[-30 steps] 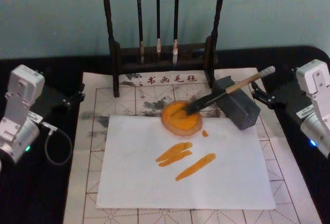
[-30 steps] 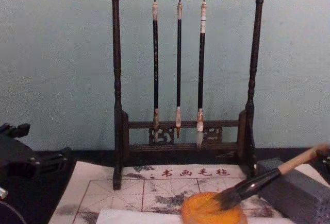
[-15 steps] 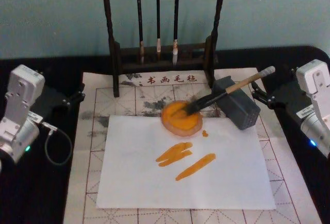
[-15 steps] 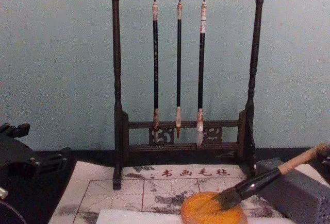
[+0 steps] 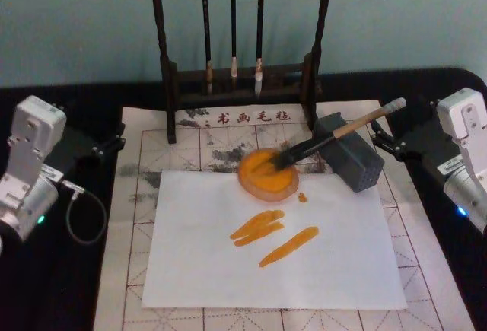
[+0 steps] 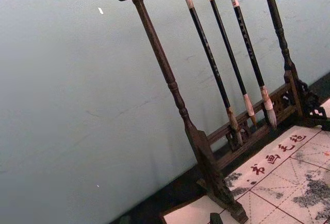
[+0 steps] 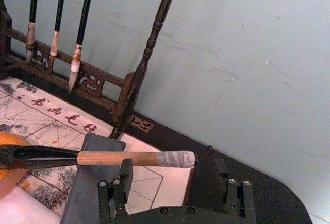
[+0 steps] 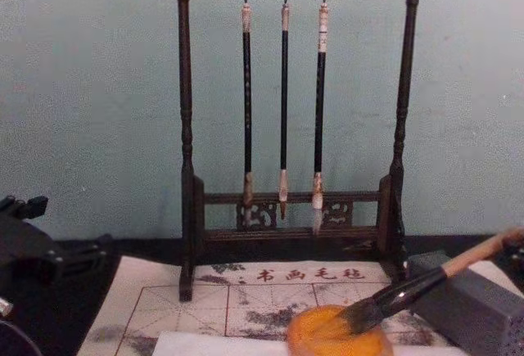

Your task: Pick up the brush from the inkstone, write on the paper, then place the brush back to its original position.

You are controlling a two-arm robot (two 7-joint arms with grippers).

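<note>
The brush (image 5: 335, 135) lies at a slant with its tan handle propped on the grey block of the inkstone (image 5: 358, 163) and its dark bristles in a round orange dish (image 5: 262, 183). The white paper (image 5: 335, 262) lies in front of them and carries three orange strokes (image 5: 259, 227). My right gripper (image 5: 378, 137) is open at the table's right, just short of the brush's taped end; in the right wrist view the brush (image 7: 118, 158) crosses just beyond that gripper (image 7: 162, 183). My left gripper (image 5: 116, 137) sits open at the table's left, far from the brush.
A dark wooden rack (image 5: 236, 80) with three thin hanging brushes stands at the back. A beige mat (image 5: 144, 156) with red grid lines and ink stains lies under the paper. A small orange drop (image 5: 302, 197) marks the paper near the dish.
</note>
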